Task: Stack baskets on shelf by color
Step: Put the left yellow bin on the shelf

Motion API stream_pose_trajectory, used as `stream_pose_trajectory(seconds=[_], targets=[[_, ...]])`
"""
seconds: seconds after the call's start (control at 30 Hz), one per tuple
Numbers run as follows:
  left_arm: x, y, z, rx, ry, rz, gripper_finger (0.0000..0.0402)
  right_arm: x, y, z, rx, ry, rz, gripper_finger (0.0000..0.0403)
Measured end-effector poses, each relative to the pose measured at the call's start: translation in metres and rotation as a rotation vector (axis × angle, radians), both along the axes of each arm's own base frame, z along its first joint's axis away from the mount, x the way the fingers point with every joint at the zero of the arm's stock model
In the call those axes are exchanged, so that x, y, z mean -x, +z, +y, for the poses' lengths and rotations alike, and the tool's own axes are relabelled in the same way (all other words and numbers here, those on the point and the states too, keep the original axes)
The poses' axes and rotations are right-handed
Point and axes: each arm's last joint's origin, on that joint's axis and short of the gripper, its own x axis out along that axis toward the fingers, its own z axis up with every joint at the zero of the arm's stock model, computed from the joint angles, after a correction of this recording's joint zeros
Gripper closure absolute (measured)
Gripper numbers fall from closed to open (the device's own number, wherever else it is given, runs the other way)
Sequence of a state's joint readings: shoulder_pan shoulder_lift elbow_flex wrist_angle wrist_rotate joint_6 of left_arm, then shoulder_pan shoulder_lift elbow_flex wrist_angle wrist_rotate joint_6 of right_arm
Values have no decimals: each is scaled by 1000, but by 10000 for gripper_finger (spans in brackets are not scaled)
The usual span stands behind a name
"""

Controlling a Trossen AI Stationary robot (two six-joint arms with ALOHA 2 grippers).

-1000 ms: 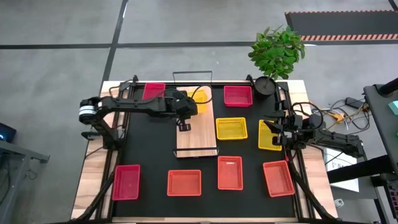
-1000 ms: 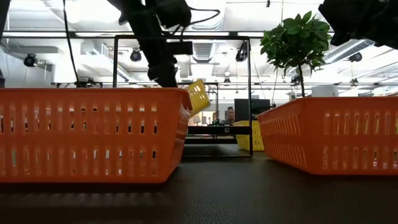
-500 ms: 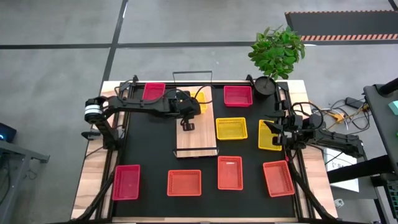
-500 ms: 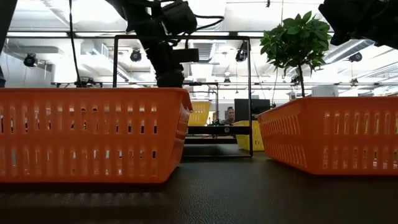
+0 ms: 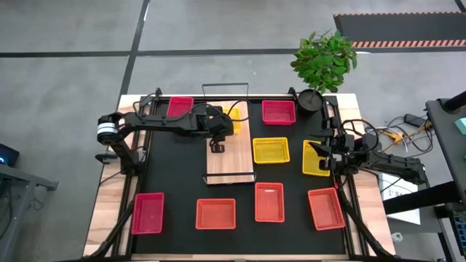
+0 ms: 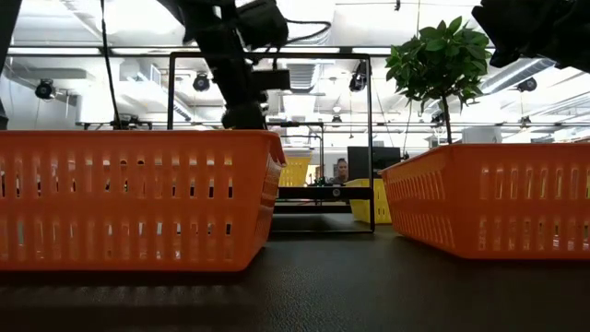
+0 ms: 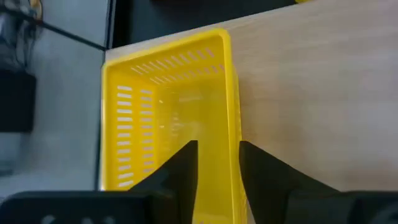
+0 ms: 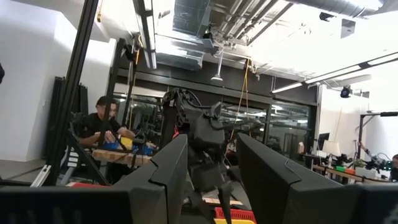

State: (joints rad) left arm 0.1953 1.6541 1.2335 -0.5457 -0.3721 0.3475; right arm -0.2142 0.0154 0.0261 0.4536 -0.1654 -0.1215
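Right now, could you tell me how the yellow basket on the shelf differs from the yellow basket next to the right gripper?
The yellow basket on the shelf sits on the far end of the light-wood shelf, while the yellow basket by the right gripper lies on the black mat. The first has the left gripper straddling its rim, jaws open; the second is untouched, beside the right gripper. Both look alike in colour and shape.

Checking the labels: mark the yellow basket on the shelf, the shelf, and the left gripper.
yellow basket (image 7: 168, 118): left wrist view, on its mesh floor.
shelf (image 7: 311, 93): left wrist view, on bare wood beside the basket.
left gripper (image 7: 217, 171): left wrist view, midway between its open fingertips.
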Motion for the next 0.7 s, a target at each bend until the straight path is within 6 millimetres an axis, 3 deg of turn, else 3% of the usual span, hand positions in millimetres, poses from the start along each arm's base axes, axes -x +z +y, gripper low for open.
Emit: stream_pose_trajectory(seconds=[0.2, 0.37, 0.57, 0.7], targets=[[17, 24, -9, 0, -53, -11, 286, 0, 0, 0, -7, 3, 0, 271], [33, 33, -17, 130, -198, 17, 301, 0, 0, 0, -8, 3, 0, 269], [35, 15, -15, 138, -201, 49, 385, 0, 0, 0, -8, 4, 0, 269], [35, -1, -11, 151, -190, 102, 393, 0, 0, 0, -9, 4, 2, 266]])
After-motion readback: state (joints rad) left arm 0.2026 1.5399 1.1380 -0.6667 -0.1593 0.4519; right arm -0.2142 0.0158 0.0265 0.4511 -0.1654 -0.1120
